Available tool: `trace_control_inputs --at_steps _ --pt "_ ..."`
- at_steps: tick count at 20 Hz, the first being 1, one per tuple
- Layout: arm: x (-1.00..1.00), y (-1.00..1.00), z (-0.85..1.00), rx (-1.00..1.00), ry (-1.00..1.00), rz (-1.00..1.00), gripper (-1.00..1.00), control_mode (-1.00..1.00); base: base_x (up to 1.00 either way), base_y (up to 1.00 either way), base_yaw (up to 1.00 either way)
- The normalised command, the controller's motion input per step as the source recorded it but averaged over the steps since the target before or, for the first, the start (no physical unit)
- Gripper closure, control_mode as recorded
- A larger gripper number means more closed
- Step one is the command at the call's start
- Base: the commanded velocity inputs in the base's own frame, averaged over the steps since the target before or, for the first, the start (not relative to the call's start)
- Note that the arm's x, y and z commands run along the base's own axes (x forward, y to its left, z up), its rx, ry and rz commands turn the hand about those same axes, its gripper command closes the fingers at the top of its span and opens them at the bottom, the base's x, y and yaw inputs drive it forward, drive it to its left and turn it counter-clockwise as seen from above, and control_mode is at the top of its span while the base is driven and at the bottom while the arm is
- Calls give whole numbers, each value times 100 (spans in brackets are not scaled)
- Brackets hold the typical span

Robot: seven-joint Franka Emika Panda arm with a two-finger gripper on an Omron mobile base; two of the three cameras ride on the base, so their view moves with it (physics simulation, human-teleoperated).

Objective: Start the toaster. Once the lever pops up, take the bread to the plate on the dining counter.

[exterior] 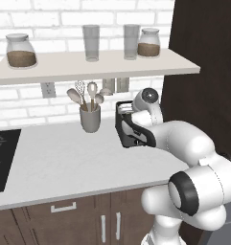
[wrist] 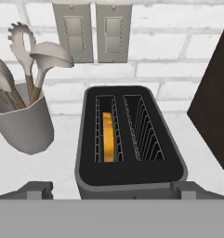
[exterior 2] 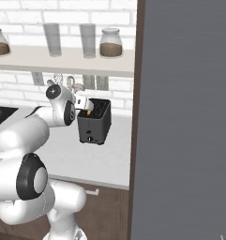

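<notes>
The dark toaster (wrist: 129, 174) stands on the pale worktop against the brick wall, seen from above in the hand view. The bread (wrist: 108, 137), a golden orange-brown slice, sits deep in its left slot; the right slot holds nothing. My gripper (wrist: 112, 190) hovers just above the toaster's near end, open, its two fingertips (wrist: 35, 188) spread narrower than the toaster body. From the base, the arm covers part of the toaster (exterior: 128, 131), and the gripper (exterior 2: 89, 107) hangs over the toaster (exterior 2: 95, 124) beside the bread (exterior 2: 89, 112). The plate and the dining counter are out of view.
A grey utensil cup (exterior: 90, 118) with spoons and a whisk stands left of the toaster. A black cooktop (exterior: 2, 158) lies at the far left. A shelf (exterior: 88, 64) with jars and glasses hangs overhead. A tall dark cabinet (exterior: 203, 72) rises right of the toaster.
</notes>
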Motion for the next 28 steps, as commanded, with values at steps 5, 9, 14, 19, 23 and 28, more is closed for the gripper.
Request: trace_control_inputs --at_steps 5,9,14,19,23,28 --pt "0 0 0 0 0 0 -100 -100 0 0 0" --pt "0 0 0 0 0 0 -100 -100 0 0 0" --pt "0 0 0 0 0 0 -100 -100 0 0 0" --pt "0 0 0 0 0 0 -100 -100 0 0 0" --pt "0 0 0 0 0 0 -100 -100 0 0 0" --pt "0 0 0 0 0 0 -100 -100 0 0 0"
